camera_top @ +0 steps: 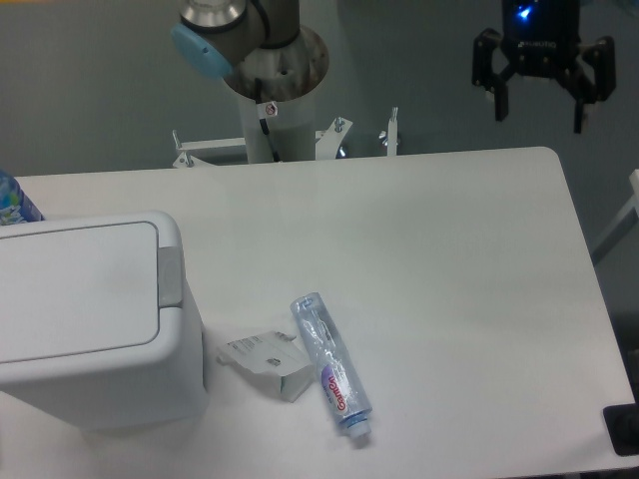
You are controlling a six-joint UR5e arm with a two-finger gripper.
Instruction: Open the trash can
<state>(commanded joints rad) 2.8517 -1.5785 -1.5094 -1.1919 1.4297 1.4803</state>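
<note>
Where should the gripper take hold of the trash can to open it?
Probably at the grey latch button on the right edge of the trash can lid, coming from above. The lid lies flat and closed, and the button faces up. The open gripper hangs far off.

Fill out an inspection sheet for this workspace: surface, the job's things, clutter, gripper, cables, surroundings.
Surface: white table, rounded corners, no spills seen.
Job's things: trash can at the left edge, lid flat and closed, grey latch button on its right side.
Clutter: crumpled piece of white paper lying beside the bin; clear toothpaste tube right next to the paper, cap toward the near edge; blue patterned item behind the bin, mostly hidden.
Gripper: gripper raised beyond the far right corner of the table, fingers spread, holding nothing.
Cables: a thin black cable on the arm's base column.
Surroundings: grey floor, metal frame by the base, dark object at the lower right.
</note>
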